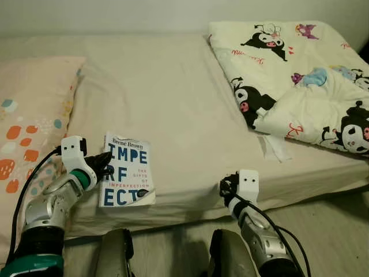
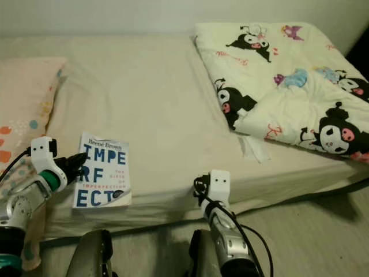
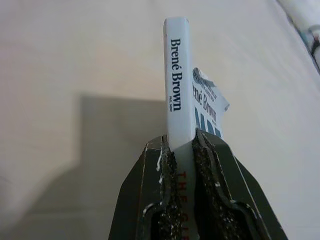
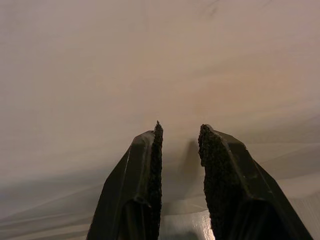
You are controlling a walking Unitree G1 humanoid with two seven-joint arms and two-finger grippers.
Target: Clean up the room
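**Left tool clamps a book at the bed's near edge**

The book (image 1: 127, 171) is tilted up on the beige bed (image 1: 167, 98), close to its near edge, cover facing the head camera with big blue letters; the left tool (image 1: 106, 163) meets it at its left side, and in the left wrist view its two black fingers (image 3: 167, 200) are closed on the spine, which reads "Brené Brown" and stands between the pads; the right tool (image 1: 228, 186) hovers at the mattress edge well to the right of the book, its fingers (image 4: 150, 175) a narrow gap apart with nothing but sheet between them; a pillow (image 1: 29, 115) with orange and teal spots lies just left of the book; a cartoon-print quilt (image 1: 294, 75) is bunched on the far right of the bed, well apart from both tools.
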